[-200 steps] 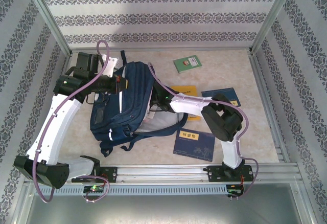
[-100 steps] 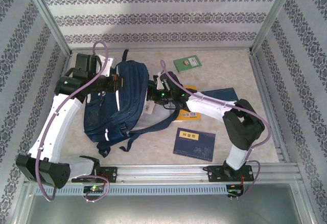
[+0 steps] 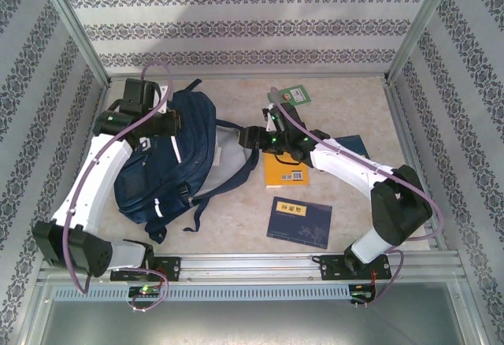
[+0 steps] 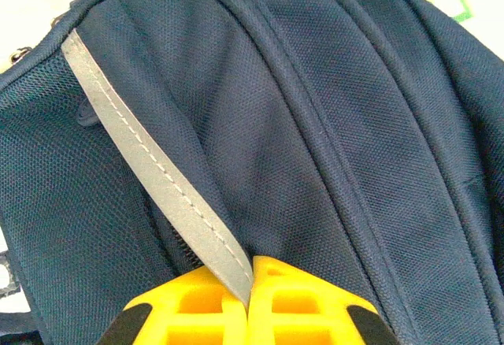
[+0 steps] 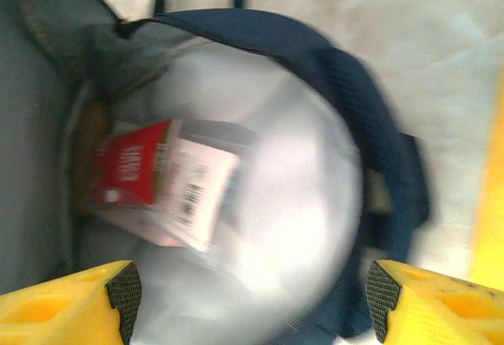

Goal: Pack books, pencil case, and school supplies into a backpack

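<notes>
Inspecting the backpack (image 3: 181, 172): slumped on the table (image 3: 236, 227) at left, coarse woven navy fabric, ribbed seams, grey reflective stripe with stitched edges. Pinched at that stripe by left gripper (image 4: 250, 270), yellow moulded fingers pressed together on the fabric. Gaping toward right gripper (image 5: 252, 302), fingers spread wide, grasping nothing, hovering at the mouth. Within, against smooth pale lining: red booklet (image 5: 130, 173) and white packet (image 5: 201, 195) with barcode, both blurred, print unreadable. Flat on the table beside the bag: orange-yellow paperback (image 3: 285, 170) and navy book (image 3: 299, 221) with gold label. Second navy book (image 3: 356, 145) largely hidden under right arm (image 3: 346, 164). Green booklet (image 3: 293, 94) beyond the right wrist.
</notes>
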Robot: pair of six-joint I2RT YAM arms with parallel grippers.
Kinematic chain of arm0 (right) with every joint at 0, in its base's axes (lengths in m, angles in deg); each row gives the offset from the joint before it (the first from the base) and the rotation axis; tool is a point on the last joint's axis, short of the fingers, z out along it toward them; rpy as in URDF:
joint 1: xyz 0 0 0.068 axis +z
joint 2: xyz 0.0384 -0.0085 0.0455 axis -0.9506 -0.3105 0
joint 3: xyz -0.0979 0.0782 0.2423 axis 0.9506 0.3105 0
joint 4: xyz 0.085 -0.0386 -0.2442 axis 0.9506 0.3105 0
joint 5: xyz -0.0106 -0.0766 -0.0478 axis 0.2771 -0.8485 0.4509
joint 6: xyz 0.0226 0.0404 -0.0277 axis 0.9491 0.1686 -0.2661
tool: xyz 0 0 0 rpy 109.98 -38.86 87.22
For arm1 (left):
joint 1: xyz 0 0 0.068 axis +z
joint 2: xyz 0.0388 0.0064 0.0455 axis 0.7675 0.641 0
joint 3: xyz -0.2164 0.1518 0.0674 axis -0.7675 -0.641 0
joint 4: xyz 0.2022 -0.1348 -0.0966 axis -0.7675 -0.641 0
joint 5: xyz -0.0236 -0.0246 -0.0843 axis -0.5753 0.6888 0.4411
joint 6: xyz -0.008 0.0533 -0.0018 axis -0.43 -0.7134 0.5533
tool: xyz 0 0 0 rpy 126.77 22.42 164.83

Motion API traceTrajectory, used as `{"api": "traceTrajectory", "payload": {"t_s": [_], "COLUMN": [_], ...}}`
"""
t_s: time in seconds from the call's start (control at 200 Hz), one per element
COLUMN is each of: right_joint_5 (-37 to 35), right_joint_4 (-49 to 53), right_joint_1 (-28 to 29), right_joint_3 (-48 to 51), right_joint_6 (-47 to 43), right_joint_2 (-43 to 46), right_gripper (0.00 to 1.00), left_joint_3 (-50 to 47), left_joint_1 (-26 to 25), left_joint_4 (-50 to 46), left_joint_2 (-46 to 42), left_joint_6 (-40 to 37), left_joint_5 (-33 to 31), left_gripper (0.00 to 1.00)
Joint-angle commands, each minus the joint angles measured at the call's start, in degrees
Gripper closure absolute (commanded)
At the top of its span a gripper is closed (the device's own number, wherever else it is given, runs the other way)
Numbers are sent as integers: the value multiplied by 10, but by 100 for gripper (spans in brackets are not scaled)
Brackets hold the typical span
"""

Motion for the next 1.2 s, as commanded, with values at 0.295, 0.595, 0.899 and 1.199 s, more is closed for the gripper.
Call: {"api": "traceTrajectory", "payload": {"t_s": [0.295, 0.595, 0.899, 1.199], "right_joint_5": [-63, 86, 140, 93], "right_joint_4": [111, 93, 167, 287], "right_joint_1": [-134, -238, -261, -261], "right_joint_3": [-139, -370, -682, -842], "right_joint_6": [-81, -47, 13, 36], "right_joint_2": [-80, -307, -554, -675], "right_gripper": [27, 40, 42, 43], "left_joint_3": [56, 29, 1, 19], "left_joint_1": [8, -15, -56, -71], "left_joint_4": [73, 111, 142, 141], "left_joint_2": [102, 82, 86, 117], "left_joint_6": [61, 120, 149, 152], "left_joint_5": [-51, 25, 59, 65], "left_gripper": [60, 40, 40, 39]}}
